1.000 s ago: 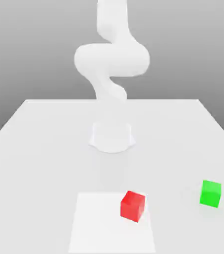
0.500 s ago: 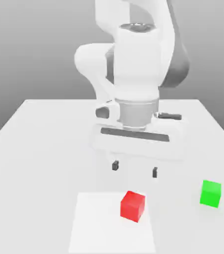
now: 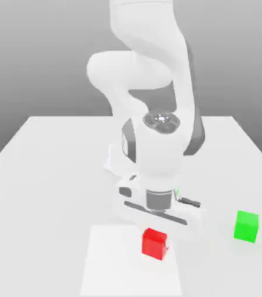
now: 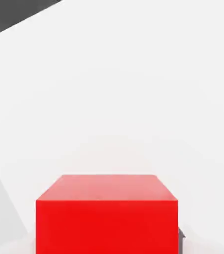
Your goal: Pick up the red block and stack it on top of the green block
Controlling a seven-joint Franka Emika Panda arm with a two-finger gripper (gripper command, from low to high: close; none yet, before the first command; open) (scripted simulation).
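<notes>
The red block (image 3: 154, 245) sits on the white table near its front edge, in the middle. My gripper (image 3: 156, 232) has come straight down over it, and the white hand covers the block's top. In the hand view the red block (image 4: 106, 213) lies close up between the fingers, and a dark fingertip (image 4: 180, 238) touches its side. The gripper is shut on the red block. The green block (image 3: 246, 226) stands alone on the table toward the exterior view's right, about two block widths from the hand.
The red block rests on a lighter square patch (image 3: 116, 267) of the white table (image 3: 40, 174). My arm's round base (image 3: 111, 162) stands behind the hand at mid-table. The arm rises above it.
The hand has dropped from well above the table down onto the red block. Its fingers, wide apart half a second ago, have closed on the block. Neither block has moved.
</notes>
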